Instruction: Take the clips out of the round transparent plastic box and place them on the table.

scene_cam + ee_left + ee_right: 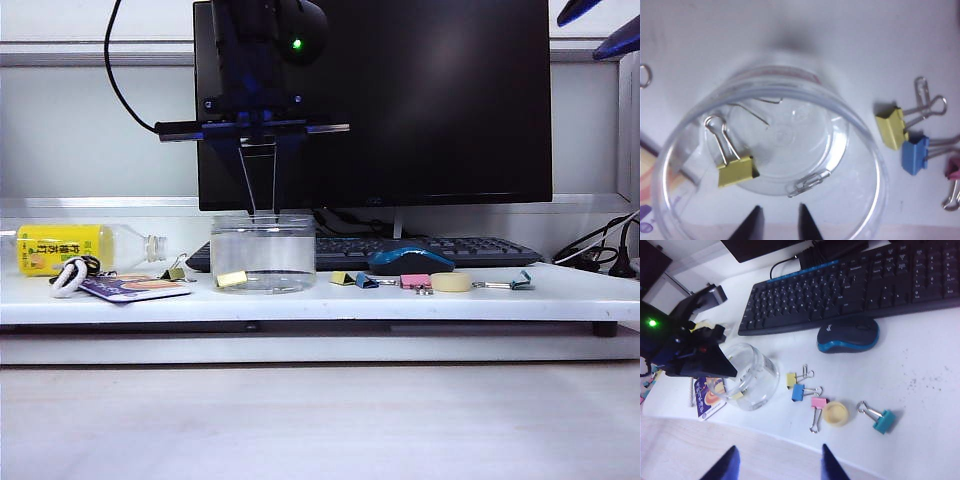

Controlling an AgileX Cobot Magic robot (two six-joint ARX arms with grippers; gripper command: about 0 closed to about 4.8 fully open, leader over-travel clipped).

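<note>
The round transparent plastic box [263, 252] stands upright on the table [560, 295]. One pale-yellow clip [737, 170] lies on its floor, beside a loose wire paper clip [809, 182]. My left gripper [781, 222] hangs straight above the box's mouth, its tips at the rim, open with nothing between them. A second yellow clip [892, 128] lies outside on the table to the right of the box [747, 377]. My right gripper [779, 460] is open and empty, high up over the wood-grain surface in front of the table; in the exterior view its blue fingers [618, 42] show at the top right.
Beside the outer yellow clip [791, 380] lie a blue clip [798, 392], a pink clip [818, 402], a cream lump [835, 413] and a teal clip [883, 421]. A mouse [849, 334] and keyboard [865, 285] sit behind them. A yellow-labelled bottle [60, 247] and a card [135, 288] lie left of the box.
</note>
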